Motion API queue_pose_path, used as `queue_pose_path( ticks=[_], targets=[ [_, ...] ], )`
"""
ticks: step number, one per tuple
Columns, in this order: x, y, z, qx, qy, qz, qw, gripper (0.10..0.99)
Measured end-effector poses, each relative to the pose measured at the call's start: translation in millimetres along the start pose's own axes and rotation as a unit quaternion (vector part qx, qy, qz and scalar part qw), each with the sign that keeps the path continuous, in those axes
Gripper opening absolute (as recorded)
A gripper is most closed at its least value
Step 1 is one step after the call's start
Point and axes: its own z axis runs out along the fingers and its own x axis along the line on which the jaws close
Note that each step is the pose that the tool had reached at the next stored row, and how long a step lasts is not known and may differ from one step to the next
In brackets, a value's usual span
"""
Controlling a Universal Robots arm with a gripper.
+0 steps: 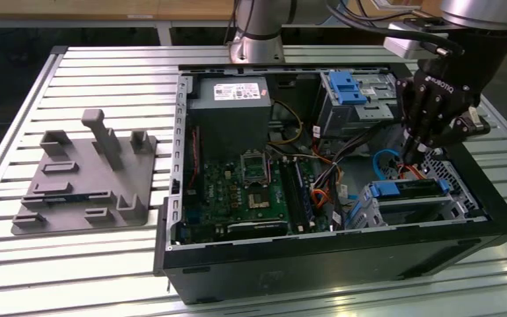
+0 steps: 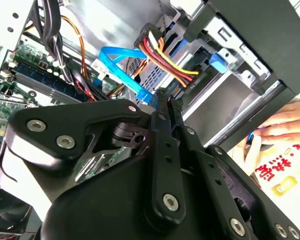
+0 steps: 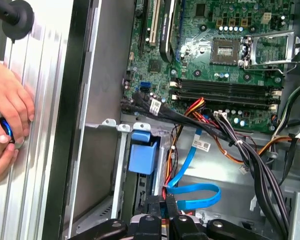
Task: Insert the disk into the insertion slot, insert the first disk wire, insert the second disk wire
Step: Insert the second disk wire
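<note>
Low and right in the exterior view, the disk already lies flat inside the insertion slot. Its long axis runs across the frame and its blue carrier end faces the exterior view's left.

Behind it hangs the gripper, pointing down, so the disk lies in front of the fingertips, toward the frame's lower edge. In the second wrist view the fingertips are drawn together with barely a slit between them. Whether they pinch anything cannot be told.

The blue cable loops just beside the fingertips, on the exterior view's left of them, and one end comes close to them in the second wrist view.

Farther back stands the taller cage with its blue latch.
</note>
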Motion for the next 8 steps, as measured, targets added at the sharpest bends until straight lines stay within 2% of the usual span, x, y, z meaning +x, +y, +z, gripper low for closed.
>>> queue_pose_path(
  ticks=[3,8],
  targets=[
    [0.2,-0.7,-0.1,-0.0013,-0.0021,0.006,1.0,0.161],
    [0.1,-0.8,0.0,-0.0048,-0.0124,0.028,0.9995,0.161]
  ],
)
